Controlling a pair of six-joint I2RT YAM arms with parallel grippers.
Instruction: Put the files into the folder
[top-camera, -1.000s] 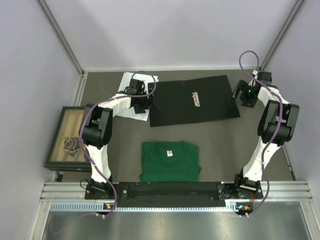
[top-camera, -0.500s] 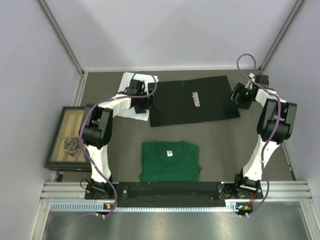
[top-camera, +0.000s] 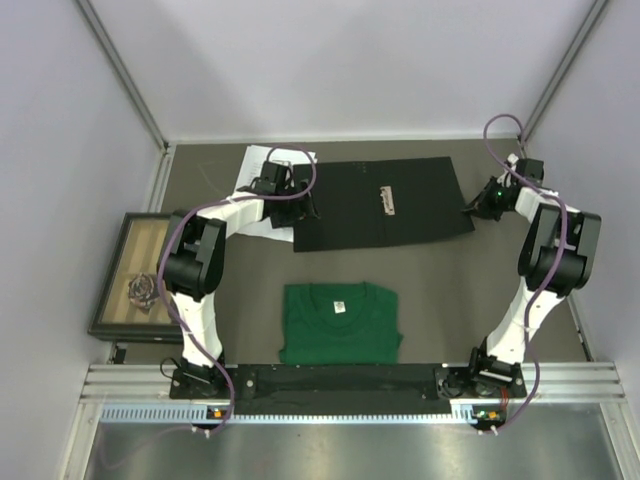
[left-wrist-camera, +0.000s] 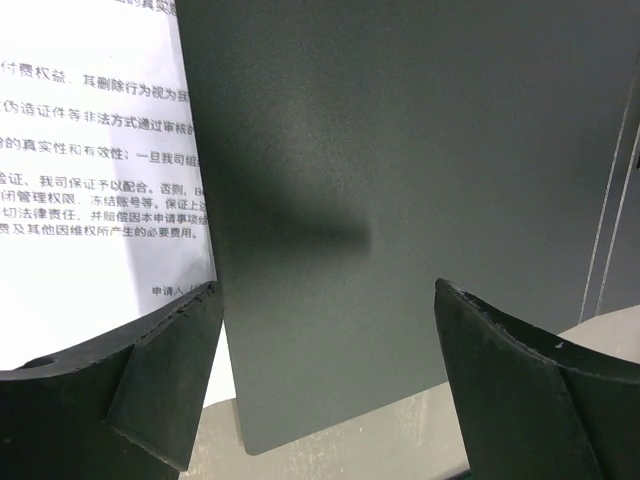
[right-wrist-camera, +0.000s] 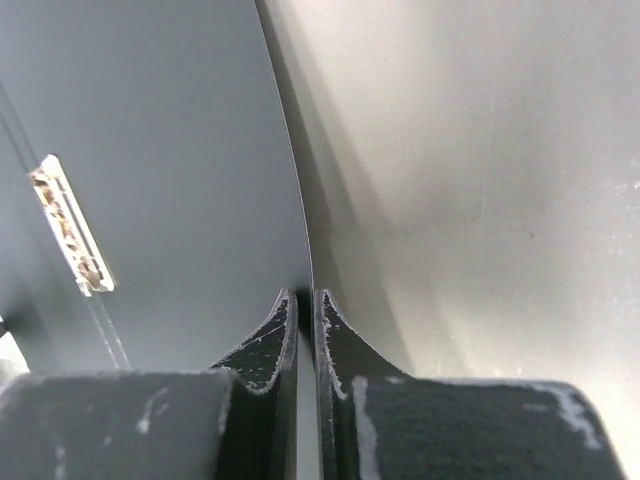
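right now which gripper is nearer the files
Left. The left gripper hovers open where the files meet the folder; the right gripper pinches the folder's opposite edge.

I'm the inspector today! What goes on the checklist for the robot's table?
Surface: dark table, flat.
Job's things: folder open, black inside up, clip in the middle; papers at its left edge, not inside.
Clutter: green T-shirt near the arms; framed picture at left.
Hands: left hand open over the folder's left edge; right hand shut on its right edge.
Cables: purple cable looping along each arm.
Surroundings: pale walls; metal rail under the arm bases.
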